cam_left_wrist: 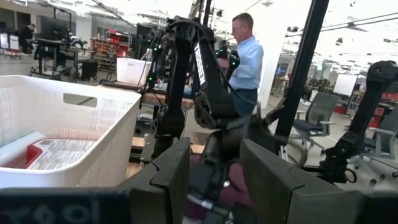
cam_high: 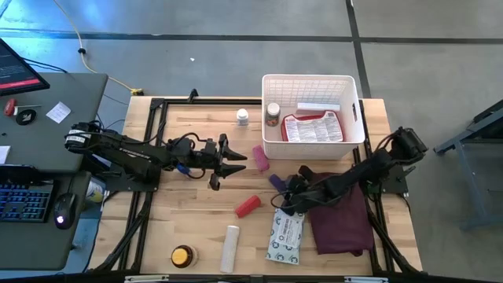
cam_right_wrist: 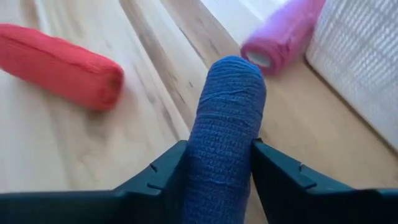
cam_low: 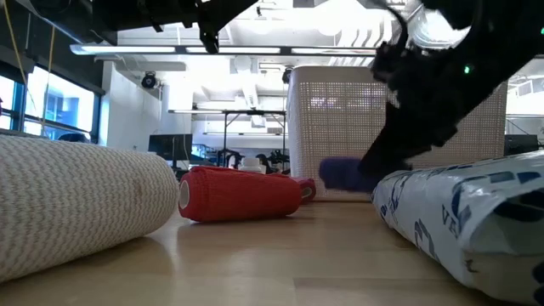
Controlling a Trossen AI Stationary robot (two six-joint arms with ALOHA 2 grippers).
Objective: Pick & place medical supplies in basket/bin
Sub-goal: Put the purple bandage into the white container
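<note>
Gripping the blue roll (cam_right_wrist: 225, 124) between its two fingers, the right claw (cam_right_wrist: 217, 163) sat low on the worktop (cam_high: 196, 173), just in front of the white basket (cam_high: 312, 82); the roll lay lengthwise, so the fingers pressed its sides. The left claw (cam_high: 228, 161) hung apart over the worktop, fingers spread and empty. The red roll (cam_high: 247, 206) and the pink roll (cam_high: 260, 157) lay loose nearby, probably waiting for their turn.

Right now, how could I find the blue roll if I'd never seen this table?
Find the big white basket at the table's far side. Just in front of it lie a pink roll and a red roll. The blue roll is the one between the right gripper's two dark fingers.
</note>
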